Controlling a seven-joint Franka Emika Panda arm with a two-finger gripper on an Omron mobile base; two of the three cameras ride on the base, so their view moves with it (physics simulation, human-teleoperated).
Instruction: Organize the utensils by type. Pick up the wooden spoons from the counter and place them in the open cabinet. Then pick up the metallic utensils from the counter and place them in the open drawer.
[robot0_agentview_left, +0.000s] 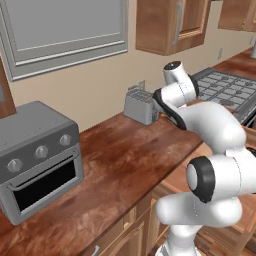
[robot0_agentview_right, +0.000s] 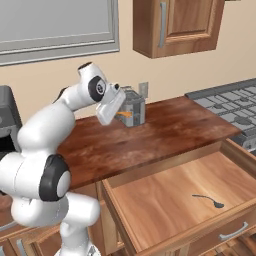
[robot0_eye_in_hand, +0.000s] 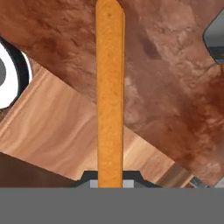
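Observation:
My gripper is shut on the slim orange-gold wooden spoon, held in the air above the dark reddish-brown counter, just in front of the toaster. In the hand view the spoon's handle runs straight up from between the fingertips, over the counter's front edge and the light wood of the drawer. The open drawer juts out below the counter at the right, with a small dark spoon lying in it. The wooden wall cabinet hangs above. No other wooden spoon is in view.
A silver toaster stands at the wall behind the hand. A grey toaster oven sits at the counter's left end. The stove borders the counter on the right. The pulled-out drawer takes up the space to the right of the base.

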